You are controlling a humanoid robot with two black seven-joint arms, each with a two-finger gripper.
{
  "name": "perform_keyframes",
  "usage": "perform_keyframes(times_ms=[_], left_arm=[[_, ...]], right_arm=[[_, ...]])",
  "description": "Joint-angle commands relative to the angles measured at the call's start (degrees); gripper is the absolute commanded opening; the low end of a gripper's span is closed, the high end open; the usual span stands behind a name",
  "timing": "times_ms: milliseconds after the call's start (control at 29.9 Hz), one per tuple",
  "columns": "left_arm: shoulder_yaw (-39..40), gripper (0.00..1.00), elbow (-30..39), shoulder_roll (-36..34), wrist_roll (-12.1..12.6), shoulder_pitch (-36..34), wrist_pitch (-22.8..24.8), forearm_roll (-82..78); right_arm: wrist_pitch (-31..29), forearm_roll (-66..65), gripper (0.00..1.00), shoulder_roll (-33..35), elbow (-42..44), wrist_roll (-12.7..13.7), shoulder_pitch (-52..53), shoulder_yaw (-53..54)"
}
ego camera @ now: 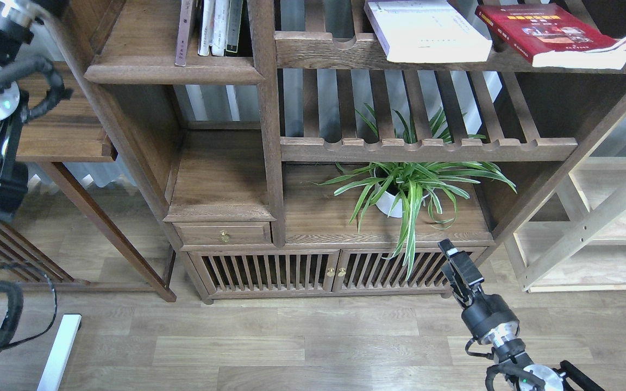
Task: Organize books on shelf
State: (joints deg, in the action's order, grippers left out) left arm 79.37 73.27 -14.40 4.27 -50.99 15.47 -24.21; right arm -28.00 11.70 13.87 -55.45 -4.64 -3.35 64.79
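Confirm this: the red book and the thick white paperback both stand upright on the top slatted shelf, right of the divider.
Not quite. In the head view the red book and the white paperback lie flat on the top slatted shelf, not upright. Both are right of the divider.
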Motion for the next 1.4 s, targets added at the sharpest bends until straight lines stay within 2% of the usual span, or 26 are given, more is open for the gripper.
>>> perform_keyframes(times_ms=[0,100,268,535,635,836,1137,1304,1371], left_arm=[[0.8,0.74,1.7,0.0,-0.2,2.1,0.0,0.0],[1.8,0.81,3.8,0.0,0.0,3.4,-0.2,0.0],[2.5,0.98,5.0,0.1,-0.7,3.9,0.1,0.1],[4.3,0.99,8.3,0.1,-0.8,6.3,1.8,2.7],[4.8,0.99,8.3,0.1,-0.8,6.3,4.4,5.0],[5.3,0.99,8.3,0.1,-0.4,6.3,12.5,7.9],[6.3,0.99,7.5,0.6,-0.8,7.1,12.5,18.3],[5.6,0.99,7.4,0.7,-0.8,11.4,12.5,18.8],[5.5,0.99,6.9,0.7,0.1,11.6,12.5,19.0]], right_arm=[[0.0,0.0,0.99,0.0,-0.5,0.1,0.2,0.2],[0.0,0.0,0.97,0.0,-0.5,-0.4,0.0,0.1],[0.0,-0.1,0.97,-0.1,-0.5,-0.3,0.1,0.1],[0.0,-0.4,0.99,2.9,-0.4,0.1,-1.2,-0.1],[0.0,-0.4,0.99,3.2,-0.5,0.0,-1.1,0.2],[0.0,-0.2,1.0,3.4,-2.5,-0.1,-1.5,2.9],[0.0,0.6,1.0,3.1,-2.5,-0.9,1.0,7.5],[0.0,1.4,1.0,2.7,-2.2,-0.8,3.1,7.5],[0.0,1.6,1.0,3.4,-2.2,-0.8,4.2,7.5]])
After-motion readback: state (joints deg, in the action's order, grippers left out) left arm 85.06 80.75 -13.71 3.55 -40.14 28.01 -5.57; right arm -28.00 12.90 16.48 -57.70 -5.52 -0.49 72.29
